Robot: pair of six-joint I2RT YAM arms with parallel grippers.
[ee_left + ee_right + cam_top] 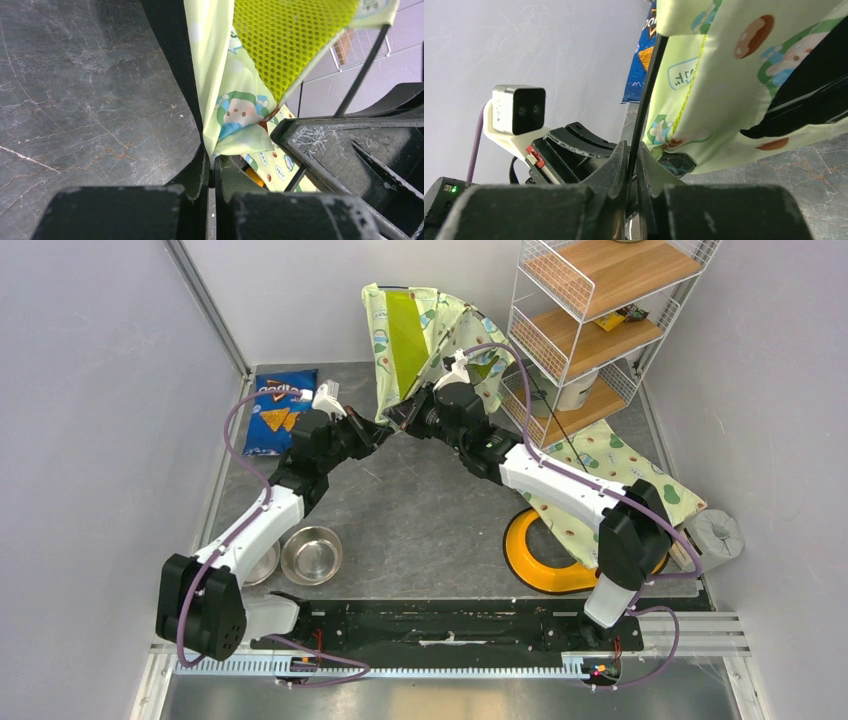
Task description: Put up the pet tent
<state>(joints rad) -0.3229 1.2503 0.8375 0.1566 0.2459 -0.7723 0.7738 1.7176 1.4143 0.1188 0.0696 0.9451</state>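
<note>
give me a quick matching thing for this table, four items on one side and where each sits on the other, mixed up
Things:
1. chip bag
2. steel bowl
3. wire shelf
4. pet tent

Places, seen from the top camera:
a. far right corner
b. far middle, against the back wall
c. near left
d. far left

Pairs: 1-d, 2-c, 3-a, 4-b
</note>
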